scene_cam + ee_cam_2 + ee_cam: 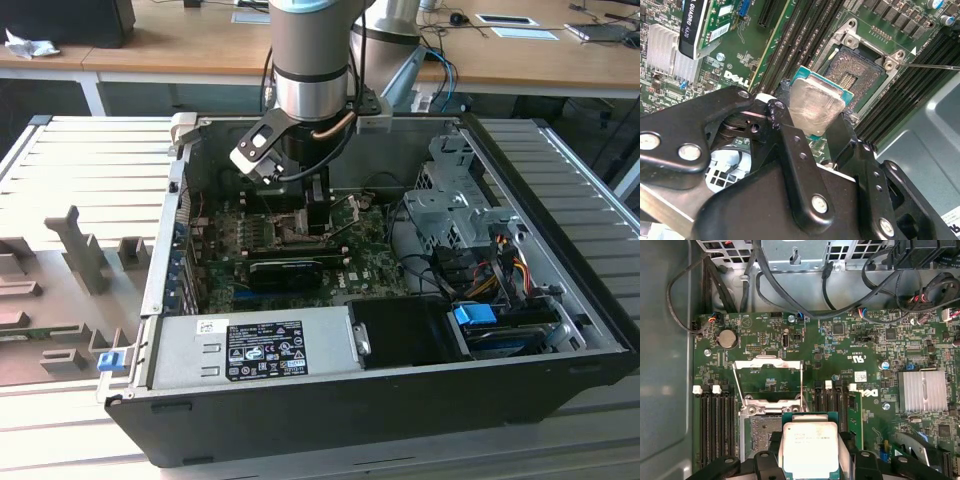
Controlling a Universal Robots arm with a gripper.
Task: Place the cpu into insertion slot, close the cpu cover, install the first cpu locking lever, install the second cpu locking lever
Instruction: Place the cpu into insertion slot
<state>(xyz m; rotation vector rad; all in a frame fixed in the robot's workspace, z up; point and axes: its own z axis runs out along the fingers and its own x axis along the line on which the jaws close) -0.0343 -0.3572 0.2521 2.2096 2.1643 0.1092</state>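
Pale wooden desks run along the back, and in front of them a grey ribbed table carries an open computer case lying on its side. We see the arm reaching straight down into the case, with the gripper low over the green motherboard.

And there's the cpu. In the second wrist view we get a small flat square with a pale silvery face and a dull, slightly smeared sheen. It sits on a thin green base that peeps out round the edges.

The black fingers are drawn in on the cpu, one on each of two opposite edges. They pinch it firmly, parted no wider than the chip itself.

Where is it? We have it hanging over the board just beside the insertion slot, its far edge overlapping the slot's silvery rim. It is not seated, and the slot's dark centre lies bare.

In the first wrist view the cpu cover is swung back off the slot. Green board shows through its large square window.
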